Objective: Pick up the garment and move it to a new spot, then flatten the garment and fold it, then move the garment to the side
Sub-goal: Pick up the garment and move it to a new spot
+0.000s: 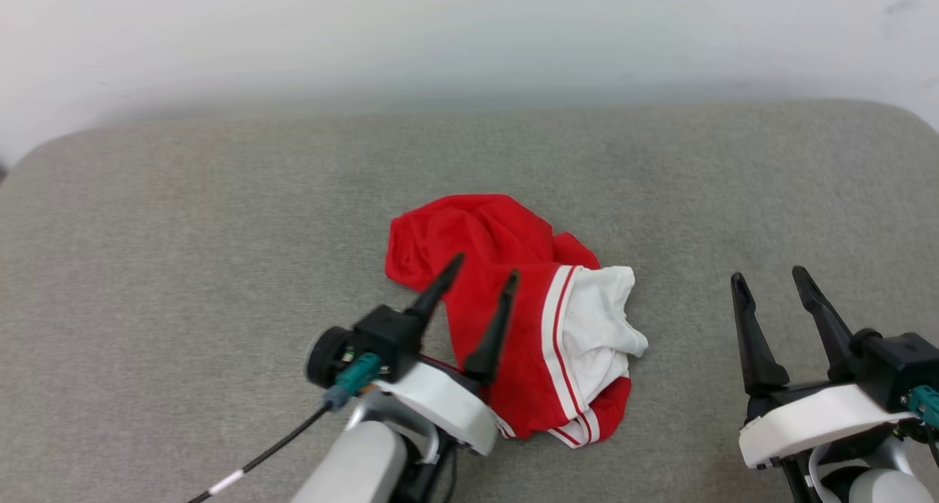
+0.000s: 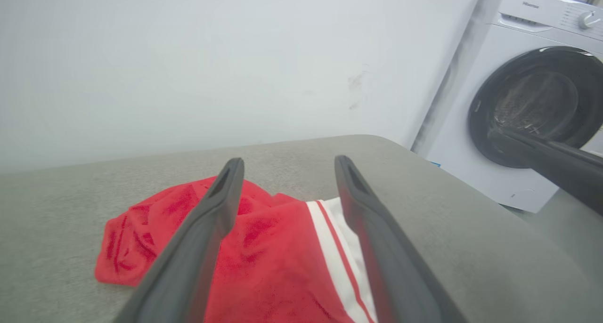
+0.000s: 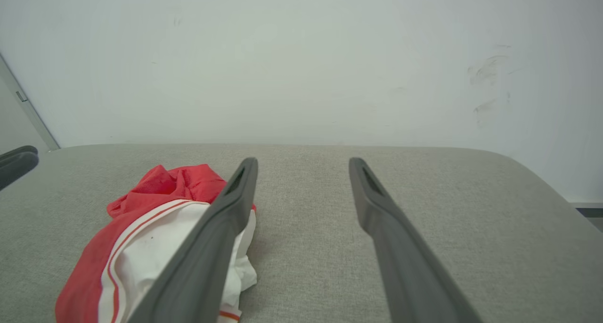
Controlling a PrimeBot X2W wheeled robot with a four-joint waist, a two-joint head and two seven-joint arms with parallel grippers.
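One garment (image 1: pixel 513 320), mid-scene. Two grippers: left gripper (image 1: pixel 486 266) near left, right gripper (image 1: pixel 766 274) near right. Two dark fingers (image 1: pixel 752 342) each, four in all. One grey padded surface (image 1: pixel 220 217). One washer (image 2: pixel 466 163) off right, with one round door (image 2: pixel 537 101), one knob (image 2: pixel 586 19). One black cable (image 1: pixel 271 452), near left.

My head cam looks obliquely down on the grey cushion (image 1: pixel 183 195) from high up. Left wrist cam: low, close over the garment (image 2: pixel 273 257), facing far-right. Right wrist cam: low, facing far. All share the garment.
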